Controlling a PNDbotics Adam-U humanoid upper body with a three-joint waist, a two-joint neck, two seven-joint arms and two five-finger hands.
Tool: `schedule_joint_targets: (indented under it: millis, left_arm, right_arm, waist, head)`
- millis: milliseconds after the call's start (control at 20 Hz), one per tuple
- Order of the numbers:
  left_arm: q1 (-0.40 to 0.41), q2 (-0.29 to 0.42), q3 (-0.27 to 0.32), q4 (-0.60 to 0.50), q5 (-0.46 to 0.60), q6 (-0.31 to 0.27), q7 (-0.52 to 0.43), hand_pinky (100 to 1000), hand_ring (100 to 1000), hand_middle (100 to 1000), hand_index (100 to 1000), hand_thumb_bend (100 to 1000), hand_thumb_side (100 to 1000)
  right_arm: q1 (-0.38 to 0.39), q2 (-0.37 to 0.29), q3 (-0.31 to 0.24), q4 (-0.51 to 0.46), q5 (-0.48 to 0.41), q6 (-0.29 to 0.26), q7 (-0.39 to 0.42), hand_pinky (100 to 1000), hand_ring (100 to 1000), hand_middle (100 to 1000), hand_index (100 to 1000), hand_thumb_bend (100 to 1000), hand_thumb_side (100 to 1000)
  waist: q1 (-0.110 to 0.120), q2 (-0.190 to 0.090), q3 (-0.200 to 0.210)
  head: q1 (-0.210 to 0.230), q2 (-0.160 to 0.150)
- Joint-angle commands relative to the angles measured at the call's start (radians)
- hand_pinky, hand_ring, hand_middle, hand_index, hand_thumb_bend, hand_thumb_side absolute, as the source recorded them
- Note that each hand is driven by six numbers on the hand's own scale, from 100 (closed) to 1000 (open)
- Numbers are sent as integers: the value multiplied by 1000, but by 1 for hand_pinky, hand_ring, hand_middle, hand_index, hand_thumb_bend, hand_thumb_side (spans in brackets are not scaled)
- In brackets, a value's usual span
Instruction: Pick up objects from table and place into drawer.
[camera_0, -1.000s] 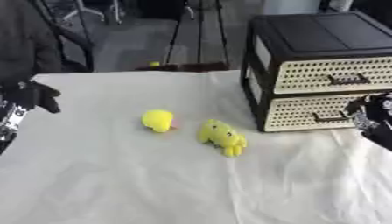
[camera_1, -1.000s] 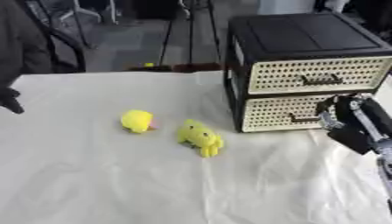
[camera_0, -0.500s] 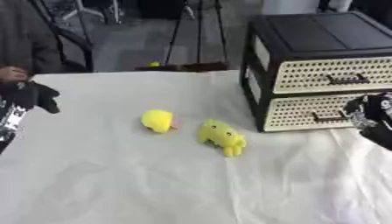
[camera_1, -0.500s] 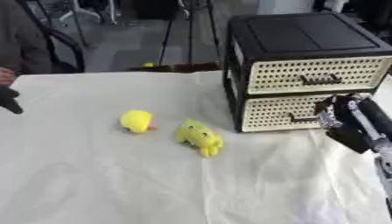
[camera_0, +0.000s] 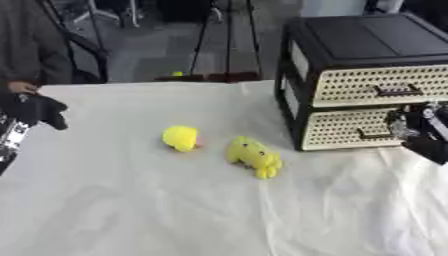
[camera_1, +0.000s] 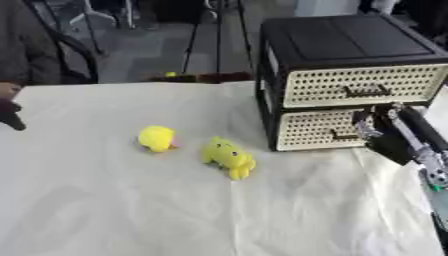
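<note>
Two yellow soft toys lie mid-table: a round one (camera_0: 180, 138) and, just right of it, a longer animal-shaped one (camera_0: 254, 156). At the right stands a black drawer unit (camera_0: 367, 37) with two cream perforated drawers, both closed. My right hand (camera_1: 378, 126) hangs in front of the lower drawer (camera_1: 311, 129), right beside its dark handle (camera_1: 343, 135); whether it touches the handle is unclear. My left hand (camera_0: 39, 110) rests at the table's left edge, fingers relaxed, holding nothing, far from the toys.
A white cloth (camera_0: 131, 200) covers the table. A person's hand (camera_0: 19, 87) shows at the left edge just above my left hand. Chair and tripod legs stand on the floor beyond the far edge.
My right hand has edged slightly closer to the lower drawer's handle. The toys and my left hand have stayed put.
</note>
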Motion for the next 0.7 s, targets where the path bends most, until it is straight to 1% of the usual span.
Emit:
schedule_joint_targets:
  millis: [50, 300, 700]
  left_arm:
    - [-7, 14, 1, -13, 6, -2, -5, 535, 492, 456, 639, 287, 887]
    - [-8, 15, 1, -13, 7, -2, -6, 535, 492, 456, 639, 287, 887]
    - [-9, 12, -1, -14, 10, -2, -8, 535, 492, 456, 639, 288, 887]
  right_arm:
    - [-46, -31, -1, 59, 30, -7, -7, 100, 161, 216, 629, 100, 924]
    - [-85, -25, 2, 148, 79, -17, -19, 100, 160, 216, 630, 100, 953]
    - [-120, -14, 3, 247, 131, -25, -37, 100, 157, 213, 630, 100, 977]
  waist:
    - [0, -12, 4]
    - [1, -13, 8]
    - [4, -13, 15]
  head:
    - [-5, 5]
    - [-8, 0]
    - [-12, -5]
